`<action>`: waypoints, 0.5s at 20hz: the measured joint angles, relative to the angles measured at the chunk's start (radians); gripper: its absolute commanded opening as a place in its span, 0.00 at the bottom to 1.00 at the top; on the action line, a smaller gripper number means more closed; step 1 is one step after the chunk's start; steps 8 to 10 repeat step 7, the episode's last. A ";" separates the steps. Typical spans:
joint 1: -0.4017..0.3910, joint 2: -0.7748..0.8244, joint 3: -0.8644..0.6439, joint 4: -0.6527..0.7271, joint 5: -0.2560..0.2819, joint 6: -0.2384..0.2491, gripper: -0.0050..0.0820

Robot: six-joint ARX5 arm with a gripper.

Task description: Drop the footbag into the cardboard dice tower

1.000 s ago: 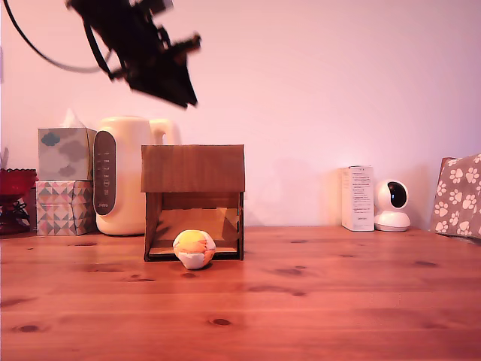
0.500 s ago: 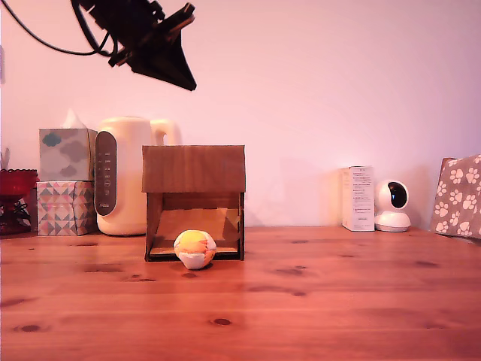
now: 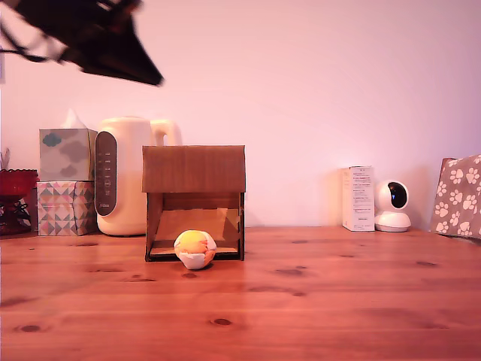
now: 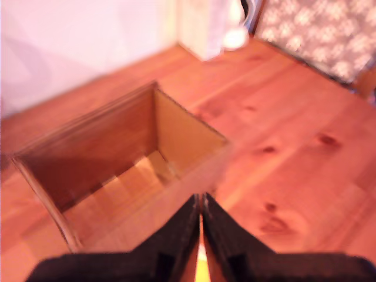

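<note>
Warm pine planks make up the table, where the cardboard dice tower stands in front of a cream kettle, and the footbag rests on the wood just at the tower's lower front opening. High at the exterior view's upper left hangs the blurred gripper; the wrist view looks down into the tower's open top, with the jaws nearly pressed together and holding nothing.

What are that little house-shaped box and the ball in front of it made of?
The box looks like brown corrugated cardboard: matte, with fine vertical ribbing and dark cut edges. The ball seems to be soft stitched fabric or leather-like panels in orange, yellow and white; which one is hard to tell.
</note>
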 measured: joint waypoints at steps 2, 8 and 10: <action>0.004 -0.077 -0.105 0.030 -0.002 -0.009 0.03; 0.048 -0.232 -0.321 0.039 -0.018 -0.043 0.03; 0.048 -0.232 -0.321 0.039 -0.018 -0.043 0.03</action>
